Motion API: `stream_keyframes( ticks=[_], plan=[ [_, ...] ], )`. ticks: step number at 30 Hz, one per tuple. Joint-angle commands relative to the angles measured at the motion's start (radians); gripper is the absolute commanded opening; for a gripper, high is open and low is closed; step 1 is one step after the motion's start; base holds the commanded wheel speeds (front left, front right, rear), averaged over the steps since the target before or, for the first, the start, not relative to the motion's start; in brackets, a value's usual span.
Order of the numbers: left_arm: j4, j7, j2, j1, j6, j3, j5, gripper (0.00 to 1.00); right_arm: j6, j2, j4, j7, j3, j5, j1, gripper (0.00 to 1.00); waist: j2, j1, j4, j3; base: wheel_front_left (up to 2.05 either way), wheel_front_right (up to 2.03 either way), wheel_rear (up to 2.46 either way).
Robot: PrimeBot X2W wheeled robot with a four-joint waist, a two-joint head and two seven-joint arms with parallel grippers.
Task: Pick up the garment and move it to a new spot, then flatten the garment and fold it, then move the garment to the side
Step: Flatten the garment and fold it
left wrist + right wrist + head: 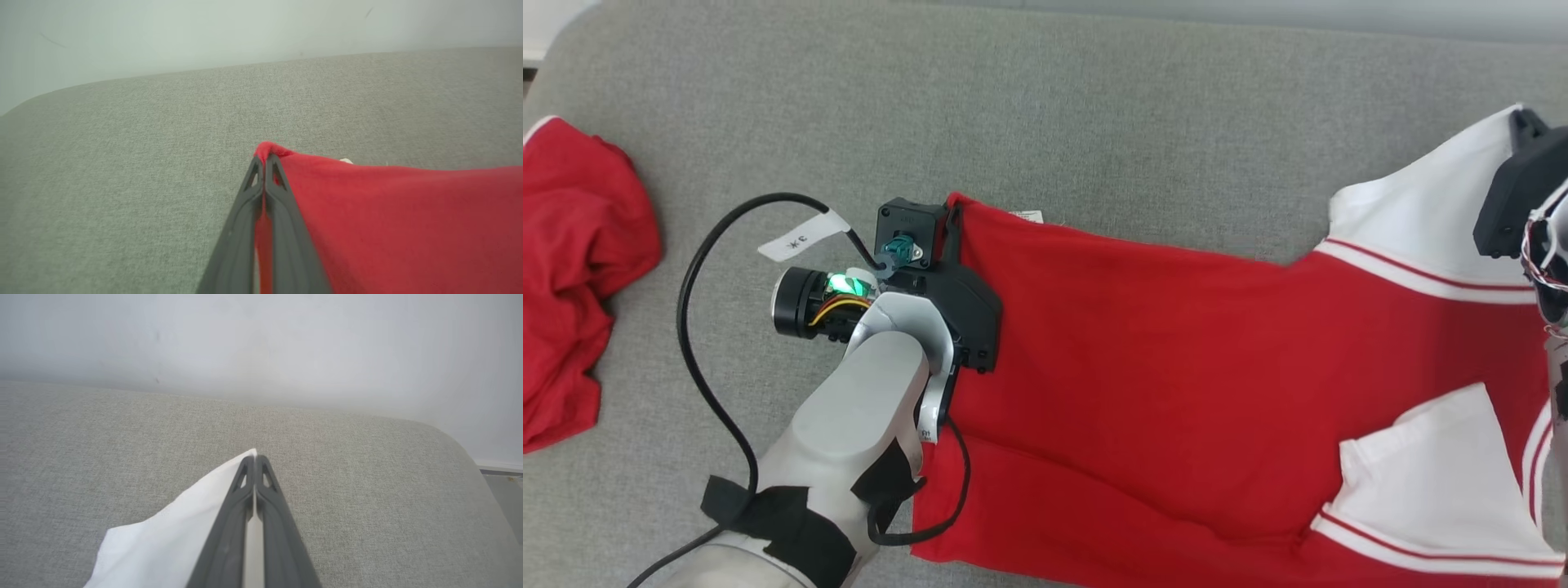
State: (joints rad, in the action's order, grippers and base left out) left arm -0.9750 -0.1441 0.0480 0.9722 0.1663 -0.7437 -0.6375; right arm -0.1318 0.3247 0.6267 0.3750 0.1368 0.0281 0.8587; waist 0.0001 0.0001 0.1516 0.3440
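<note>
The garment [1143, 351] lies spread over the right half of the grey worktop [1013, 106]; the left end effector [264, 161] pinches its red hem corner, the right end effector [254, 459] a white sleeve tip. Both bites look shallow, so a hard tug could slip a corner free; open room lies toward the far edge, while another red cloth [572, 269] crowds the left edge.

Two garments lie on one grey cushioned surface [1094, 98] — one red-and-white shirt [1176, 367] spread out, one white-edged red garment [572, 269] crumpled at the left. The shirt has two white sleeves, the far sleeve [1421, 212] and the near sleeve [1421, 482]. Two arms are in view, the left arm [866, 425] and the right arm [1523, 204] — each with one pair of jaws. One black cable [683, 314] carries one paper tag [800, 238].
</note>
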Motion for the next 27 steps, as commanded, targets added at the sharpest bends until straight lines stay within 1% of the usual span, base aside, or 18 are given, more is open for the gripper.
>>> stream_keyframes(
  ticks=[1, 4, 6, 8, 9, 11, 14, 16, 19, 22, 24, 25, 27],
  plan=[
    [-0.007, 0.001, 0.005, -0.004, -0.005, -0.003, -0.017, 0.0, 0.002, 0.011, -0.001, -0.027, -0.005, 0.017, -0.008, 0.0, -0.0001, -0.0001, -0.003, -0.014, 0.0, 0.0, 0.0],
    [-0.025, 0.005, 0.005, -0.02, -0.016, -0.016, -0.021, 0.0, 0.002, 0.022, 0.007, -0.069, -0.041, 0.062, -0.032, 0.0, -0.0001, -0.0001, -0.006, -0.036, 0.0, 0.0, 0.0],
    [-0.032, -0.01, 0.005, -0.032, -0.024, -0.026, -0.016, 0.0, 0.002, 0.034, 0.002, -0.069, -0.082, 0.109, -0.057, 0.0, -0.0001, -0.0001, -0.007, -0.056, 0.0, 0.0, 0.0],
    [-0.042, -0.026, 0.005, -0.056, -0.033, -0.036, -0.014, 0.0, 0.002, 0.05, -0.028, -0.058, -0.125, 0.173, -0.095, 0.0, -0.0001, -0.0001, -0.009, -0.078, 0.0, 0.0, 0.0],
    [-0.045, -0.044, 0.004, -0.077, -0.04, -0.045, -0.011, 0.0, 0.002, 0.077, -0.077, -0.035, -0.168, 0.246, -0.149, 0.0, -0.0001, -0.0001, -0.01, -0.099, 0.0, 0.0, 0.0],
    [-0.043, -0.064, 0.008, -0.097, -0.046, -0.05, -0.008, 0.0, 0.002, 0.105, -0.146, -0.002, -0.21, 0.326, -0.213, 0.0, -0.0001, -0.0001, -0.014, -0.119, 0.0, 0.0, 0.0],
    [-0.041, -0.086, 0.029, -0.133, -0.055, -0.064, 0.006, 0.0, 0.002, 0.159, -0.267, 0.066, -0.244, 0.434, -0.323, 0.0, -0.0001, -0.0001, -0.023, -0.152, 0.0, 0.0, 0.0],
    [-0.042, -0.093, 0.04, -0.156, -0.06, -0.079, 0.013, 0.0, 0.002, 0.195, -0.355, 0.113, -0.257, 0.487, -0.398, 0.0, -0.0001, -0.0001, -0.03, -0.172, 0.0, 0.0, 0.0],
    [-0.046, -0.097, 0.069, -0.189, -0.07, -0.093, 0.024, 0.0, 0.002, 0.23, -0.465, 0.175, -0.243, 0.544, -0.505, 0.0, -0.0001, -0.0001, -0.043, -0.201, 0.0, 0.0, 0.0],
    [-0.043, -0.103, 0.09, -0.217, -0.077, -0.109, 0.037, 0.0, 0.002, 0.248, -0.558, 0.24, -0.218, 0.575, -0.6, 0.0, -0.0001, -0.0001, -0.055, -0.219, 0.0, 0.0, 0.0],
    [-0.032, -0.109, 0.105, -0.228, -0.077, -0.116, 0.047, 0.0, 0.002, 0.251, -0.611, 0.288, -0.199, 0.589, -0.659, 0.0, -0.0001, -0.0001, -0.061, -0.226, 0.0, 0.0, 0.0],
    [-0.018, -0.113, 0.114, -0.246, -0.07, -0.12, 0.056, 0.0, 0.002, 0.244, -0.654, 0.336, -0.173, 0.599, -0.712, 0.0, -0.0001, -0.0001, -0.066, -0.231, 0.0, 0.0, 0.0],
    [-0.005, -0.118, 0.121, -0.264, -0.067, -0.12, 0.062, 0.0, 0.002, 0.232, -0.699, 0.382, -0.152, 0.605, -0.76, 0.0, -0.0001, -0.0001, -0.069, -0.235, 0.0, 0.0, 0.0]
  ],
)
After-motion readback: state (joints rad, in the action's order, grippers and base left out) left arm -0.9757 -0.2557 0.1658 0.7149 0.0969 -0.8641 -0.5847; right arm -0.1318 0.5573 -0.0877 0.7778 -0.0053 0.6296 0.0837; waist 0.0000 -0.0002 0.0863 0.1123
